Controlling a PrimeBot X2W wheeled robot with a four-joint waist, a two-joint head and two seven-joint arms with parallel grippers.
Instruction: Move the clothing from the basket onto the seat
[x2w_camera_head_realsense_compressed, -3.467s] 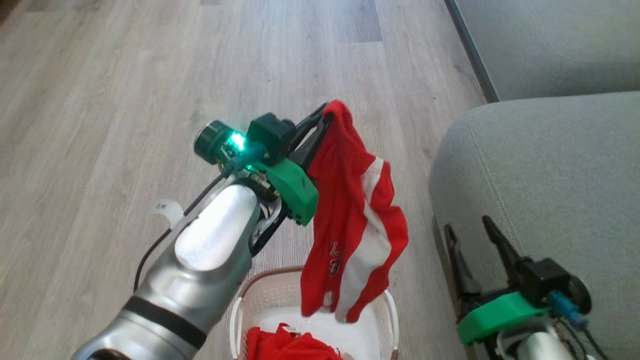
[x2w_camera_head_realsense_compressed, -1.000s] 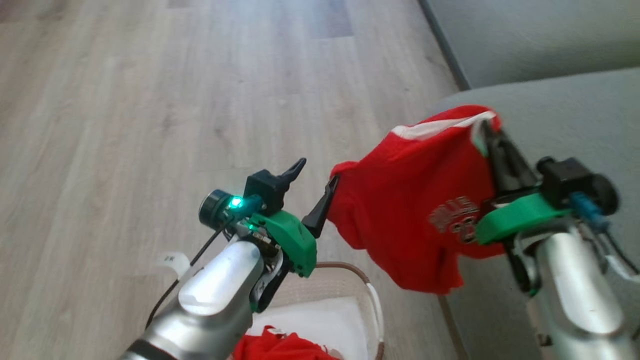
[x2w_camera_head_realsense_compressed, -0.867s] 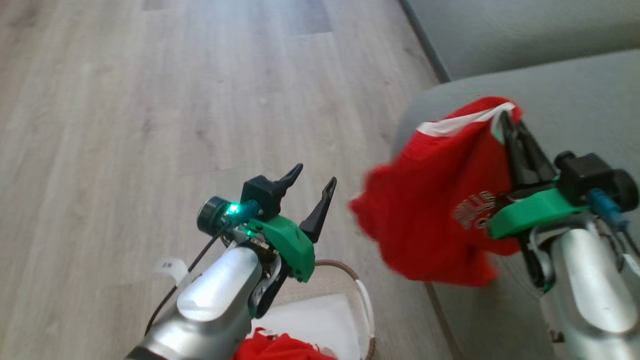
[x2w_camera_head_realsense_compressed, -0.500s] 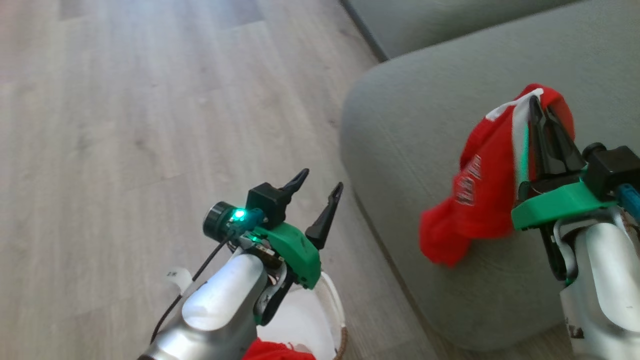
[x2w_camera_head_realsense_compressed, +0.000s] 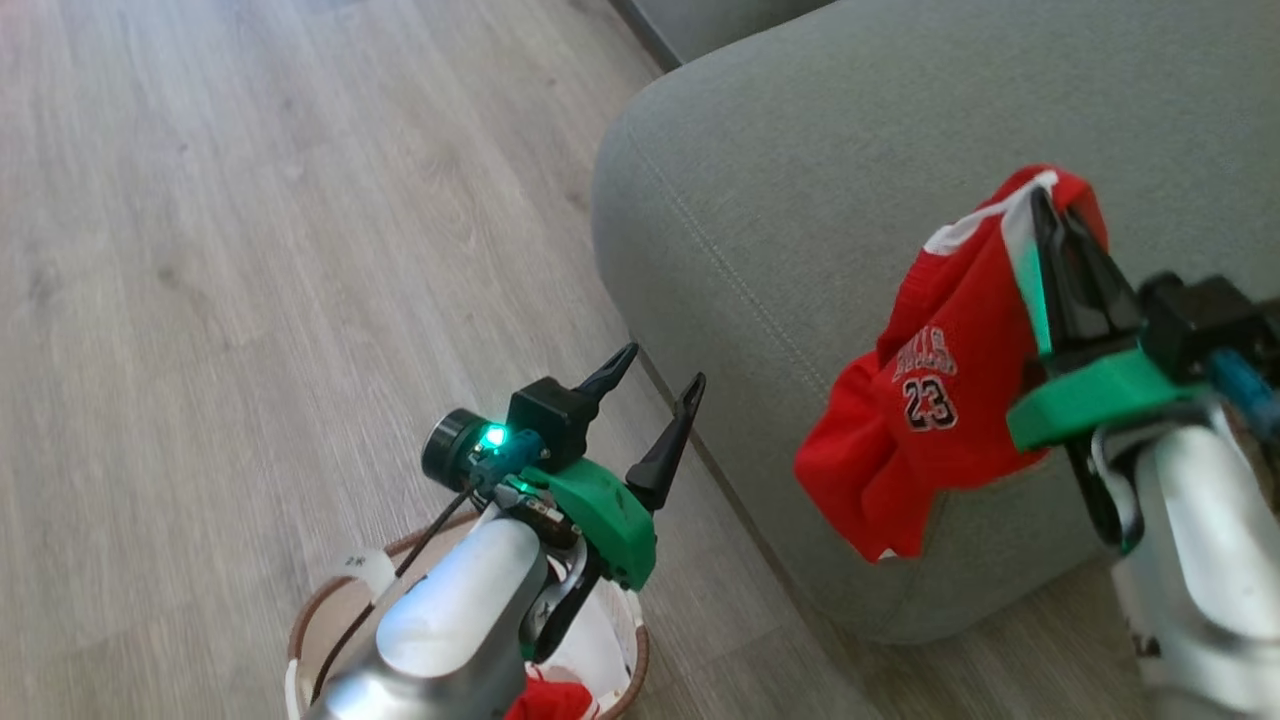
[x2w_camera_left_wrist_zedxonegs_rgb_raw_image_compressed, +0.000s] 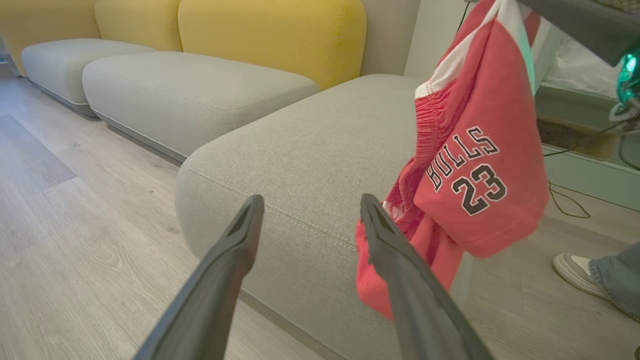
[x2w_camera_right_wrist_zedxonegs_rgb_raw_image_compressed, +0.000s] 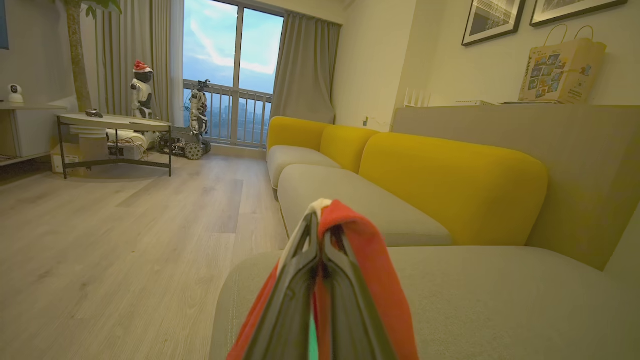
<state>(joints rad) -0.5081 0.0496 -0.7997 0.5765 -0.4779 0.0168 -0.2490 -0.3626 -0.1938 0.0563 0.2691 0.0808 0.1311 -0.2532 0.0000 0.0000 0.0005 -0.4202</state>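
Head, left wrist and right wrist views. Right gripper (x2w_camera_head_realsense_compressed: 1046, 205) (x2w_camera_right_wrist_zedxonegs_rgb_raw_image_compressed: 320, 222), fingers pressed together and clamped on the white-trimmed top edge of the red garment (x2w_camera_head_realsense_compressed: 930, 400) (x2w_camera_left_wrist_zedxonegs_rgb_raw_image_compressed: 480, 165); the garment, lettered "BULLS 23", hung free below the fingers, over the rounded front corner of the seat (x2w_camera_head_realsense_compressed: 800, 180) (x2w_camera_left_wrist_zedxonegs_rgb_raw_image_compressed: 310, 150) (x2w_camera_right_wrist_zedxonegs_rgb_raw_image_compressed: 500, 300); whether its lower folds touched the fabric could not be told. Left gripper (x2w_camera_head_realsense_compressed: 660, 368) (x2w_camera_left_wrist_zedxonegs_rgb_raw_image_compressed: 311, 200), its 2 fingers spread wide apart and empty, held above the basket (x2w_camera_head_realsense_compressed: 316, 603) and pointed toward the seat's double seam. The basket stood on the wooden floor (x2w_camera_head_realsense_compressed: 250, 250) just beside the seat's base; a second red garment (x2w_camera_head_realsense_compressed: 545, 700) lay inside it, largely hidden by the left forearm. A person's shoe (x2w_camera_left_wrist_zedxonegs_rgb_raw_image_compressed: 575, 272) rested on the floor beyond the hanging garment.
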